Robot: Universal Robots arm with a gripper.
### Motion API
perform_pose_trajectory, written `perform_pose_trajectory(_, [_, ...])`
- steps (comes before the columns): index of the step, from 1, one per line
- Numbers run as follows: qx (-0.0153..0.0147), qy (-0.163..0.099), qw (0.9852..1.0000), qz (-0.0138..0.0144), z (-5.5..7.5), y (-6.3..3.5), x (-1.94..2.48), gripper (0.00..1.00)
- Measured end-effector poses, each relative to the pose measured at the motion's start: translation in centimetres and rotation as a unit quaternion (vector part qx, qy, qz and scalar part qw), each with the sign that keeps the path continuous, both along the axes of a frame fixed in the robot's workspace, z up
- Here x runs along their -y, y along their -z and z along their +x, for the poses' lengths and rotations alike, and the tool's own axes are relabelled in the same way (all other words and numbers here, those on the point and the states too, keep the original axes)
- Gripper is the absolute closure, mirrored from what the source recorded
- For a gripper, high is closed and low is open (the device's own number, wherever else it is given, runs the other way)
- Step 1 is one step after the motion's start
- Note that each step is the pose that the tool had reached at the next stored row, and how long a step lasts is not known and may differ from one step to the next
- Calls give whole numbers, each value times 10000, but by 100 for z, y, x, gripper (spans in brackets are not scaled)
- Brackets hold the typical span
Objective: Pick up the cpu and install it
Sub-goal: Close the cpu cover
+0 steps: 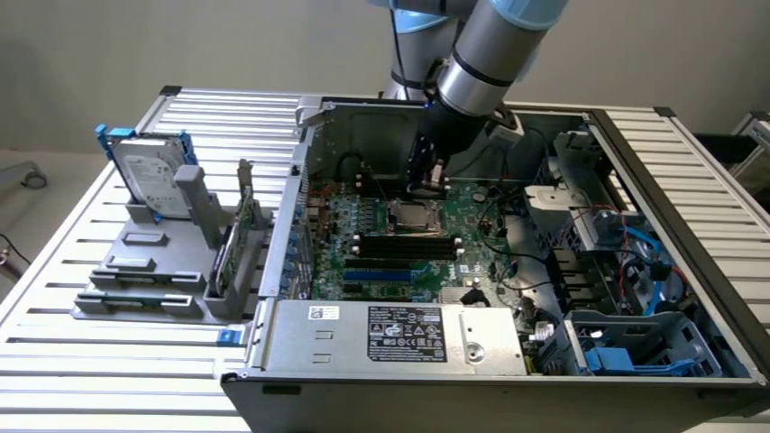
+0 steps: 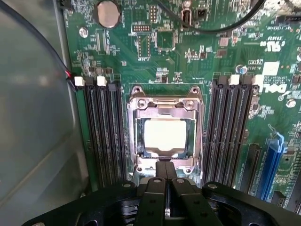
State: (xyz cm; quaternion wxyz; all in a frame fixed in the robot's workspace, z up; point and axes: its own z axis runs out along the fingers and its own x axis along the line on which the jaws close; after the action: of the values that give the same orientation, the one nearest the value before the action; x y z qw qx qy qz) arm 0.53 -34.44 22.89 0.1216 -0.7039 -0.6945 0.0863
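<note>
Gripper [image 2: 165, 169] shut and empty at the socket [image 2: 133, 110]; cpu [image 2: 164, 134] already lies in it.
Wrist view: jaws pressed together on nothing, tips just beside the cpu at the socket's edge; chip flat and square inside the frame, memory slots [image 2: 101, 136] flanking the socket. Exterior view: gripper [image 1: 430, 185] low over the socket [image 1: 413, 215] inside the case [image 1: 349, 117]. Judged: install step, chip placed; any further move calls for staying off the chip and slots.

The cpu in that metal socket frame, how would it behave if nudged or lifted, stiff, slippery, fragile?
Probably stiff: the cpu is a flat square with a metal top plate. That smooth pale plate looks slippery, and it sits low, leaving little edge to hold. A sideways nudge likely won't slide it, since the socket frame surrounds it.
</note>
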Motion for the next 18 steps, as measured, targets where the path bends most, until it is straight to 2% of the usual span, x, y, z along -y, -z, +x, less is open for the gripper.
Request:
perform_pose_trajectory(4, [-47,0,10000,0,-61,47,0,89])
perform_pose_trajectory(10, [-79,0,10000,0,-102,140,0,89])
perform_pose_trajectory(15, [-147,0,9999,0,-114,186,0,89])
perform_pose_trajectory(18, [-147,0,9999,0,-113,205,0,89])
